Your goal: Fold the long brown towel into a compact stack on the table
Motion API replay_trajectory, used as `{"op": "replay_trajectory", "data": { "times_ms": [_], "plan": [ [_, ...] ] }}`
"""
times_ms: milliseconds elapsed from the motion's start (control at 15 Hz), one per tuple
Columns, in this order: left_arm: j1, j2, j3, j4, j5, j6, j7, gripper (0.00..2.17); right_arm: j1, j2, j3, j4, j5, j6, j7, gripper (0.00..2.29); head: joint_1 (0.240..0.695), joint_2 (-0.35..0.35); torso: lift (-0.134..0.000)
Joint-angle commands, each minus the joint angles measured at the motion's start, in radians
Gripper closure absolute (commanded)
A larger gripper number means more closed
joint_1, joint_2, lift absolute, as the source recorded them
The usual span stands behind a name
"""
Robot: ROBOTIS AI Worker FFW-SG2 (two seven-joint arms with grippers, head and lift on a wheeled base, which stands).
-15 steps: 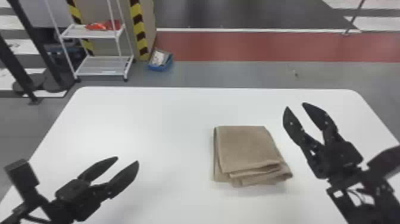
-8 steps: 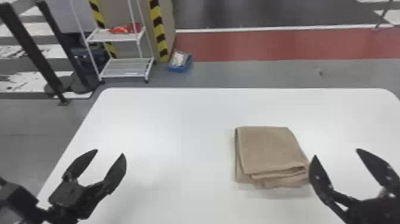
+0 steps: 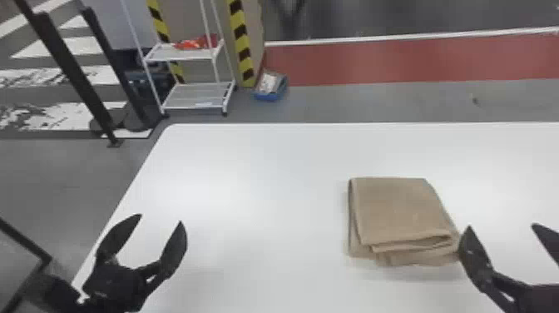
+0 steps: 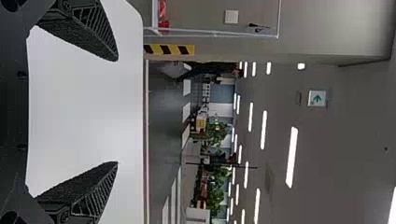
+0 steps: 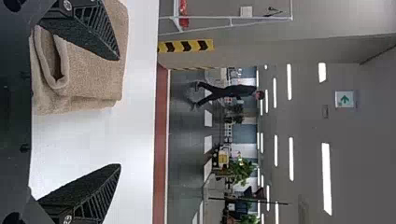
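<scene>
Both left end effector (image 3: 160, 219) and right end effector (image 3: 501, 226) gape wide and empty.

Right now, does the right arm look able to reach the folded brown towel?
Probably yes: the right gripper is open, one finger close by the folded brown towel's right near corner, and I see nothing blocking the way.
</scene>
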Motion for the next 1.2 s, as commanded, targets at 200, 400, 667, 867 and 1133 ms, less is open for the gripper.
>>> {"op": "replay_trajectory", "data": {
  "times_ms": [200, 400, 667, 867, 1133],
  "plan": [
    [0.006, -0.003, 0.009, -0.040, -0.026, 0.100, -0.027, 0.09, -0.015, 0.001, 0.025, 0.007, 0.000, 0.021, 0.007, 0.07, 0.695, 0.157, -0.124],
    [0.035, -0.003, -0.020, -0.131, -0.022, 0.317, 0.105, 0.09, -0.026, 0.001, 0.035, 0.025, 0.005, 0.015, 0.010, 0.08, 0.695, 0.177, -0.124],
    [0.058, -0.003, -0.063, -0.132, -0.022, 0.207, 0.156, 0.09, -0.029, 0.001, 0.052, 0.037, 0.016, 0.000, 0.015, 0.08, 0.695, 0.182, -0.124],
    [0.063, -0.003, -0.074, -0.131, -0.025, 0.185, 0.187, 0.09, -0.034, 0.001, 0.052, 0.053, 0.017, -0.010, 0.015, 0.08, 0.695, 0.179, -0.124],
    [0.066, -0.003, -0.074, -0.129, -0.025, 0.185, 0.190, 0.09, -0.034, 0.001, 0.052, 0.060, 0.017, -0.022, 0.016, 0.08, 0.695, 0.182, -0.124]
  ]
}}
